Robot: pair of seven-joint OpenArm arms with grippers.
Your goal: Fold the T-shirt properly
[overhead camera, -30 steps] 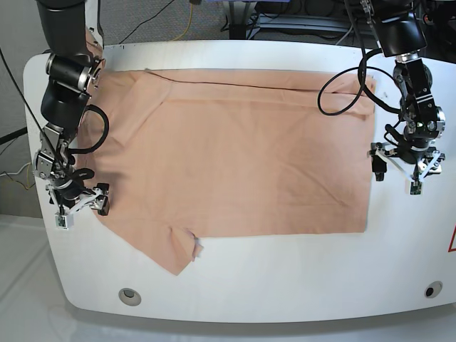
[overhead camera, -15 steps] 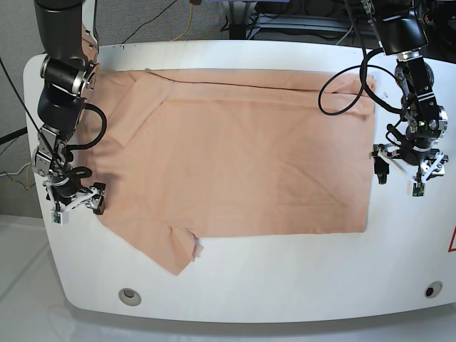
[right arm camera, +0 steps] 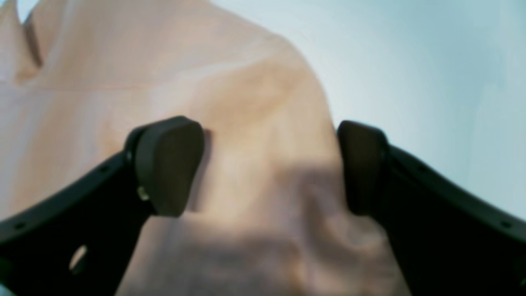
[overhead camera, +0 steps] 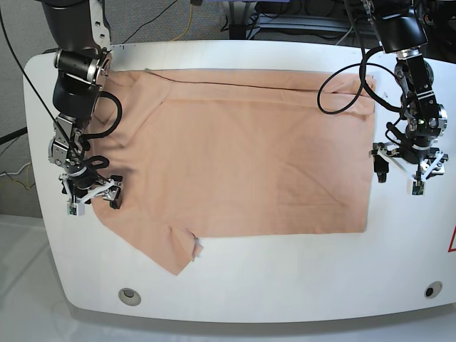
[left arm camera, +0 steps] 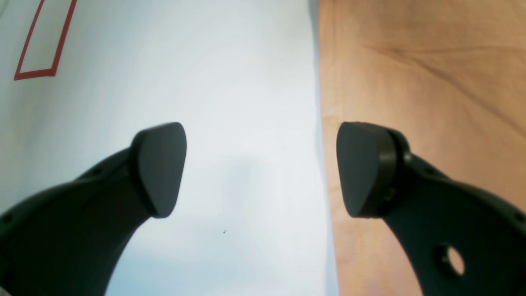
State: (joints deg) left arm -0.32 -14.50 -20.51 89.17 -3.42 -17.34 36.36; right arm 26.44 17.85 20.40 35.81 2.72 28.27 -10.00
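The T-shirt [overhead camera: 242,153] lies spread flat across the white table [overhead camera: 285,278], and the right gripper [overhead camera: 92,196] hangs over its sleeve-side edge with jaws apart and nothing held — one finger above cloth, the other near the rim of the fabric. The left gripper [overhead camera: 407,174] waits wide open and empty just off the hem, straddling bare table and cloth edge. For a clean fold, I'd say both should pinch their edges squarely — then lift together.

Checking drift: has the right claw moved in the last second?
Yes. The right claw shifted inward from the table's edge, now over the T-shirt's sleeve edge.
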